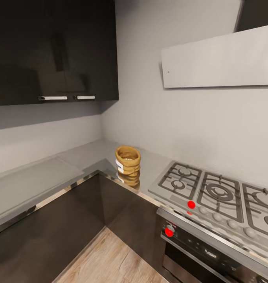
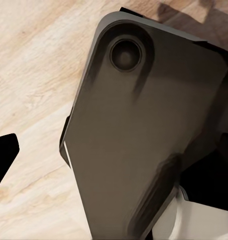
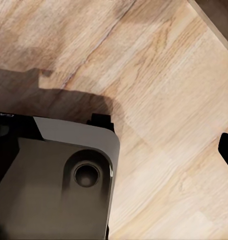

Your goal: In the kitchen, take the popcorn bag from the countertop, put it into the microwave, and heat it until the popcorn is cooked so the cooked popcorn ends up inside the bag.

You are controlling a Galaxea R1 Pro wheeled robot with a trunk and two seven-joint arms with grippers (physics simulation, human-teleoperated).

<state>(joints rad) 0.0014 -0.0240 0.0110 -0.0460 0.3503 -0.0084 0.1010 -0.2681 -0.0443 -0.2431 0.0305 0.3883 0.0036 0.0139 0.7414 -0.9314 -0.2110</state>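
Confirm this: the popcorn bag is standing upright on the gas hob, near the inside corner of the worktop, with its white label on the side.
Not quite. In the head view the popcorn bag stands upright on the grey countertop, beside the gas hob and apart from it, not on it. The rest holds: it is near the inside corner, and its white label is on the side.

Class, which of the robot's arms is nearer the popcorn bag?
Cannot tell. Both wrist cameras face the wood floor; the bag stands on the countertop corner, above.
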